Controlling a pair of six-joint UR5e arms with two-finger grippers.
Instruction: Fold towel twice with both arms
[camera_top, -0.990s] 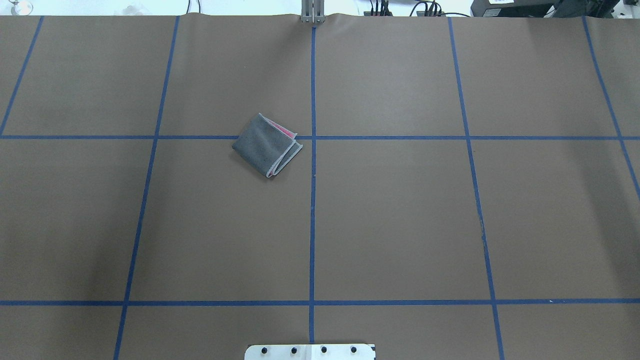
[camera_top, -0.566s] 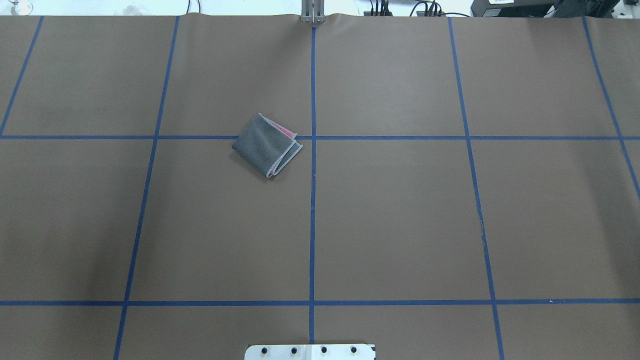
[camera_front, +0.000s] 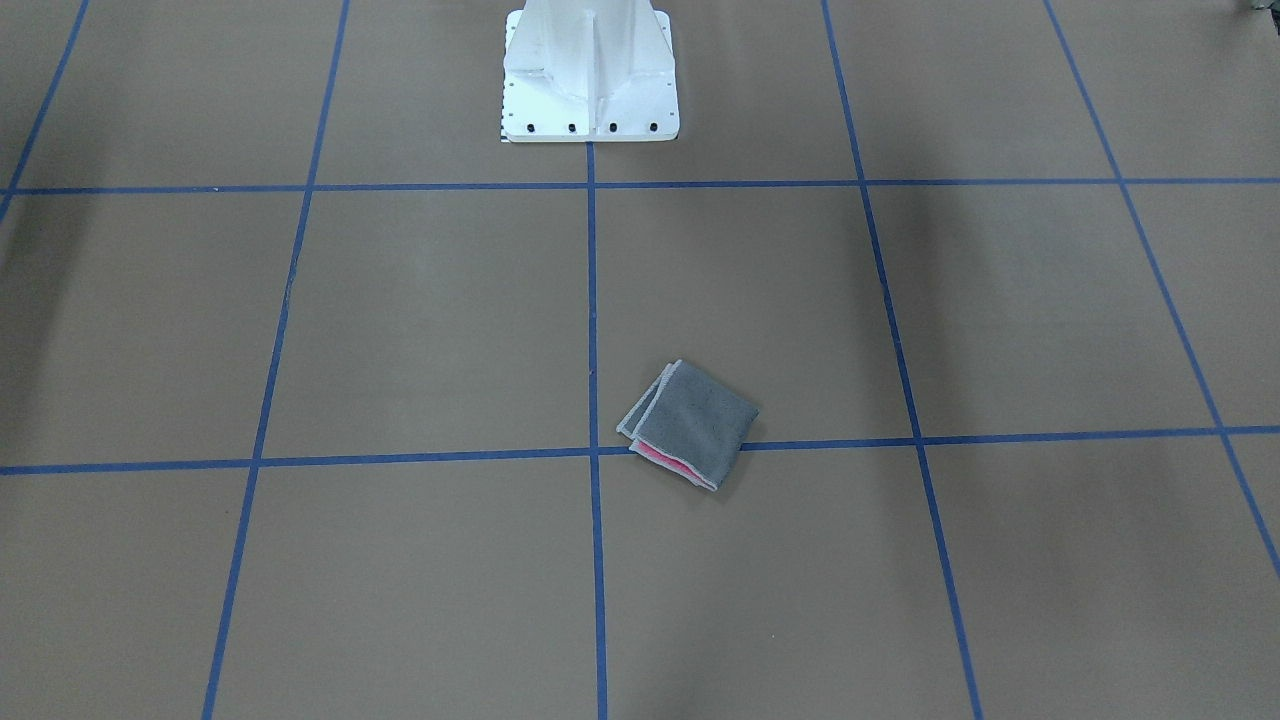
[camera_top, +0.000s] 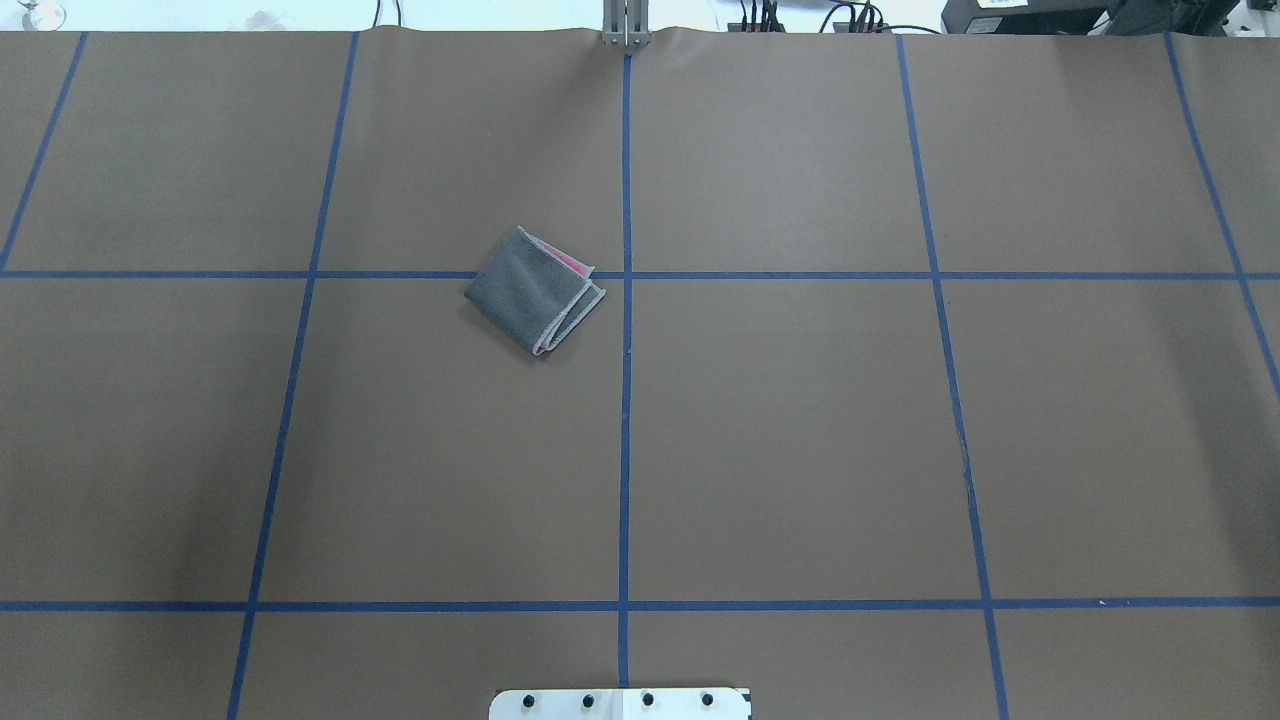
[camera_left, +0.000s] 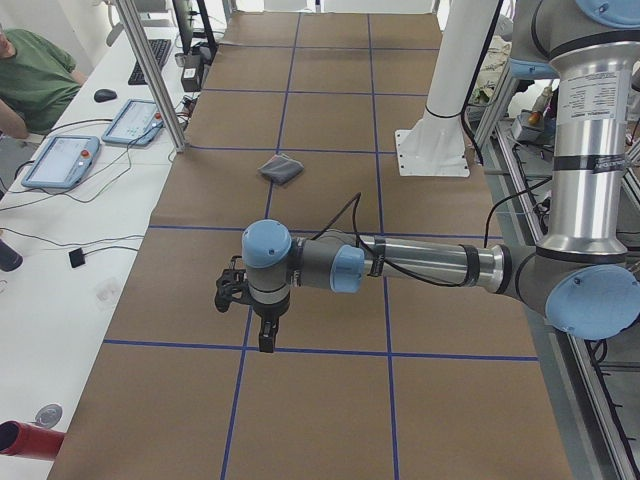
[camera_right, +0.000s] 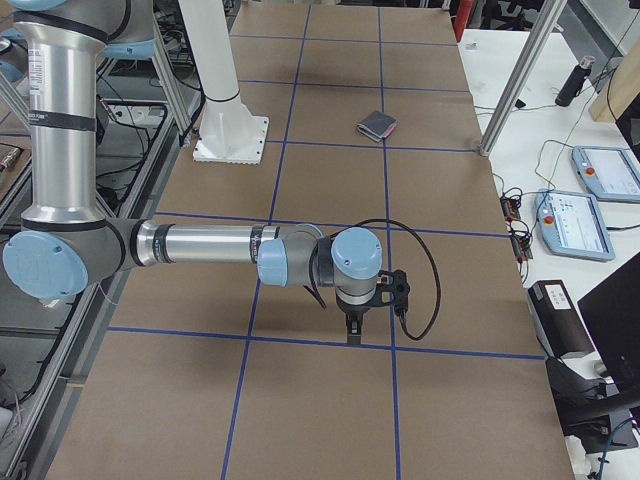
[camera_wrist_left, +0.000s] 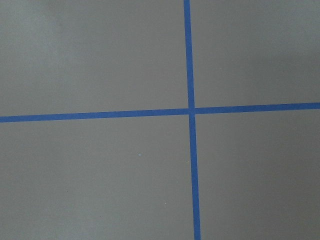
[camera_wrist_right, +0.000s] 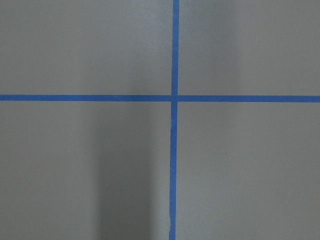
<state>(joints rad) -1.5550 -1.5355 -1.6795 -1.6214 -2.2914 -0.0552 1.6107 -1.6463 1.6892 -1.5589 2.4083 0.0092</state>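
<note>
1: One towel (camera_top: 530, 290). Place?
2: Flat on table (camera_top: 800, 450), folded, grey face up, pink showing at the open edge. Lying across a blue tape line (camera_top: 800, 275), just beside the centre line, on the robot's left half.
1: Arms?
2: Two, both stretched low over the table ends, well apart from towel. left gripper (camera_left: 266, 340) pointing down above a tape crossing; right gripper (camera_right: 352, 333) likewise. Cannot tell whether either pincer is wide or narrow: seen only from the side.
1: Other items?
2: One white pedestal (camera_front: 590, 70). Two tablets (camera_left: 130, 122) on side bench (camera_left: 60, 260). One person in green (camera_left: 35, 70) beside them.
</note>
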